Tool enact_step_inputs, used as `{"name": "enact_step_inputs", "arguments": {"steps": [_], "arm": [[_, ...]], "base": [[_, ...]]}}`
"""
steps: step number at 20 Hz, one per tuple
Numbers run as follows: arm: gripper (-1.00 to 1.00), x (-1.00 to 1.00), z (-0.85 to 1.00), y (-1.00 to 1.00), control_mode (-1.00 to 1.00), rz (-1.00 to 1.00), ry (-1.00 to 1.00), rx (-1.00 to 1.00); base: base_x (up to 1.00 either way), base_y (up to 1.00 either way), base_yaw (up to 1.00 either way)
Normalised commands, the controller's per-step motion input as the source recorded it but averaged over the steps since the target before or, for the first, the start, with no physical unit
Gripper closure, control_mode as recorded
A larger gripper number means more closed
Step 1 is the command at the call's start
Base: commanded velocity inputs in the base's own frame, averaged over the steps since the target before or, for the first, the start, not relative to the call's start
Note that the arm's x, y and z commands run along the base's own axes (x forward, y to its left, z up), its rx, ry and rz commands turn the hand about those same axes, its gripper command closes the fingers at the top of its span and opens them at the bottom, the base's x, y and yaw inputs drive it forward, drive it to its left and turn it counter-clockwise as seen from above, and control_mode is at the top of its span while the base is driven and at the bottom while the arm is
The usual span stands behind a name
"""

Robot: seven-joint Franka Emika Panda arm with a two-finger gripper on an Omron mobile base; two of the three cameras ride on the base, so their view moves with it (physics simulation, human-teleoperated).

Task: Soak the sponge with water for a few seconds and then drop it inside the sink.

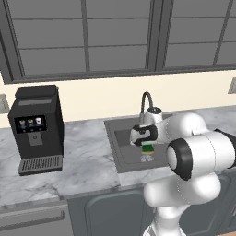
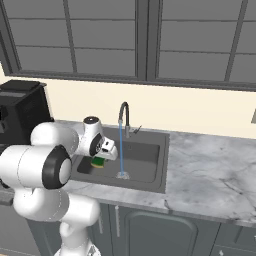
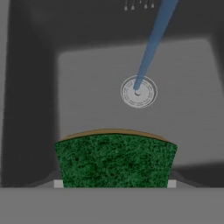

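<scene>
- Green-topped sponge (image 3: 114,159) is sitting pinched in the end effector (image 3: 113,183) above the sink (image 2: 150,175), just beside the water (image 2: 120,150), not under it.
- Judged soft, light, compressible; side grip is suiting it, soaking likely adding weight.

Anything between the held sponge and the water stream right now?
Nothing: in the hand view, bare sink floor separates the sponge from the water.

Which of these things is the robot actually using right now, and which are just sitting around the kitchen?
In use:
- sponge, clamped in the end effector
- water running from the faucet
- sink

Just there:
- coffee machine
- marble counter
- windows
</scene>
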Motion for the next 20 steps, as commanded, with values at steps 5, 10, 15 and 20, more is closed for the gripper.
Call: {"name": "enact_step_inputs", "arguments": {"steps": [5,10,15,20], "arm": [[1.00,0.03,-0.17,-0.05,-1.00,0.00,0.00,0.00],[1.00,0.18,-0.09,0.00,-1.00,0.00,0.00,-0.01],[1.00,0.29,-0.01,0.00,-1.00,0.00,0.00,-0.03],[1.00,0.29,-0.02,0.00,-1.00,0.00,0.00,-0.02]], "base": [[0.00,0.00,0.00],[0.00,0.00,0.00],[0.00,0.00,0.00],[0.00,0.00,0.00]]}}
